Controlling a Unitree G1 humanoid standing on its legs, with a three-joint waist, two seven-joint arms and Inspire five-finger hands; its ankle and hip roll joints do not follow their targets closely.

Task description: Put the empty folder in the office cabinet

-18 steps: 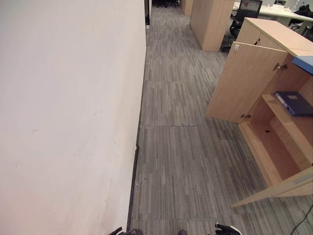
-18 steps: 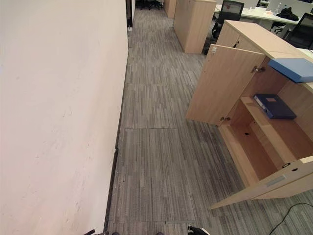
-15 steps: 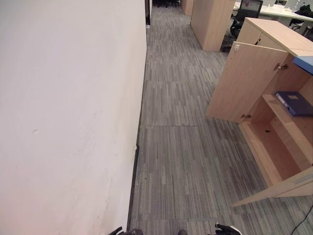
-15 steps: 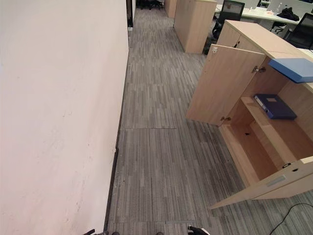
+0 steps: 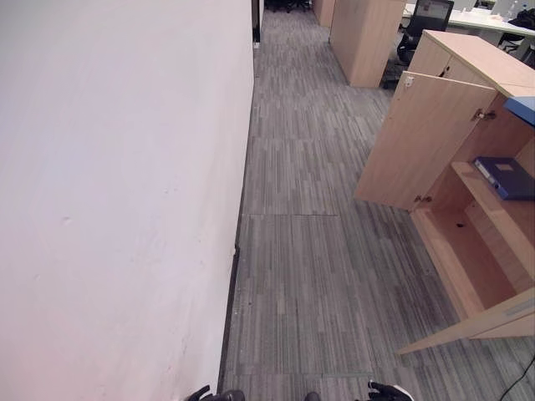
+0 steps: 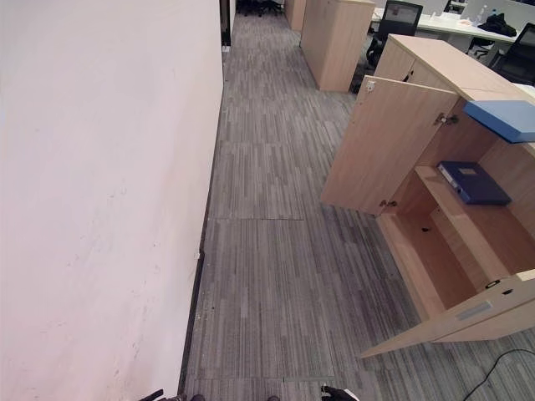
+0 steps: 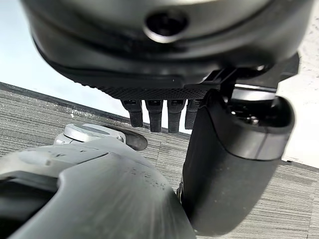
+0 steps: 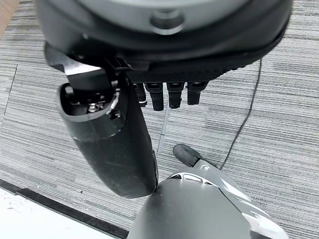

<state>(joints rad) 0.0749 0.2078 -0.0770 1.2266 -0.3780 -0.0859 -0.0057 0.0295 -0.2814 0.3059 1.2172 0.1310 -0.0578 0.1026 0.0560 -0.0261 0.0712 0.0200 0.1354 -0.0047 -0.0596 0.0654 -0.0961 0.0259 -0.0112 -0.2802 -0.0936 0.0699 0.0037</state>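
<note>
Grey striped carpet floor [image 5: 309,276] runs down a corridor, with a plain white wall [image 5: 109,200] along the robot's left. Nearest, both hands hang low by the robot's sides. The left hand [image 7: 164,117] shows in its wrist view with straight, relaxed fingers pointing down at the carpet by the wall's dark skirting, holding nothing. The right hand [image 8: 167,94] shows the same way in its wrist view, fingers straight over bare carpet, thumb out to the side, also holding nothing.

Further on, to the robot's right and ahead, stands the light wooden office cabinet [image 6: 435,209] with both doors swung open, the far door [image 6: 384,142] facing the corridor. On its middle shelf lies a dark blue ring-binder folder [image 6: 475,182], flat, its long axis running along the shelf's front edge. On the cabinet's top edge lies a light blue flat folder [image 6: 501,119], sticking out over the opening. I cannot tell which one is the empty folder.

Both folders lie forward and to the right, well apart from either hand, so the right hand is the nearer one. My guess: the robot must turn right and step closer before any reach.

Beyond, another wooden cabinet [image 5: 361,38] and a black office chair [image 5: 425,21].
</note>
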